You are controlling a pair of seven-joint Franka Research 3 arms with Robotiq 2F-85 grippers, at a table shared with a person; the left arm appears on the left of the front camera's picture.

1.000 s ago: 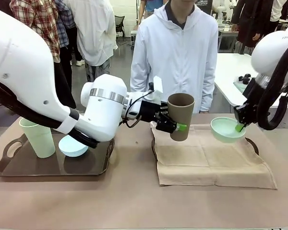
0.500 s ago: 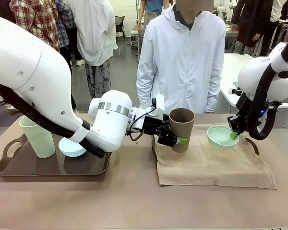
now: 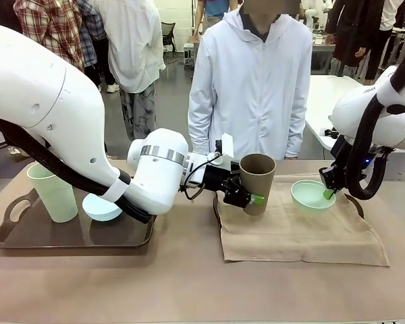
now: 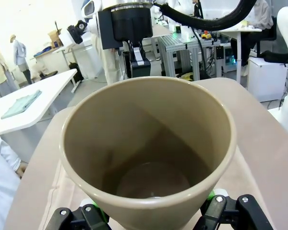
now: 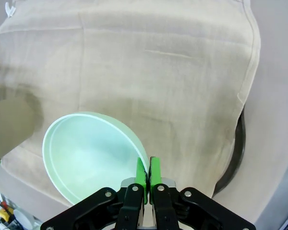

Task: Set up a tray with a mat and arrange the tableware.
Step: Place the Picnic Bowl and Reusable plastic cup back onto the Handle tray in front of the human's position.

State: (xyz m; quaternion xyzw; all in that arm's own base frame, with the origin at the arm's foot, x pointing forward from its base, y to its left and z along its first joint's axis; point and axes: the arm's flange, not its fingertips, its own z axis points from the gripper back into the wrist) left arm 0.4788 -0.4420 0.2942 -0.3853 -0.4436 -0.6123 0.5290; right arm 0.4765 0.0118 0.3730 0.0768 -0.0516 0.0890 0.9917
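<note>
1. With the left gripper (image 3: 253, 194), jaws spread wide, clasps the brown tumbler (image 3: 256, 177) low on its wall, upright and mouth up, at the left part of the mat (image 3: 297, 233); probably so as to stand it there.
2. With the right gripper (image 3: 329, 192), pads pinched tight, nips the mint green bowl (image 3: 312, 196) by its rim, slightly tilted, low over the mat's far right; cannot tell whether touching.
3. Drapes the mat over a dark tray (image 3: 354, 202), rim peeking out at right.
4. Leaves the pale green tumbler (image 3: 52, 192) and light blue bowl (image 3: 101, 206) on a second tray (image 3: 74, 233), well apart to the left, probably yet to be brought over.
5. Reaches the left arm across that tray, partly covering the blue bowl; faces a person (image 3: 253, 81) standing beyond the table.
</note>
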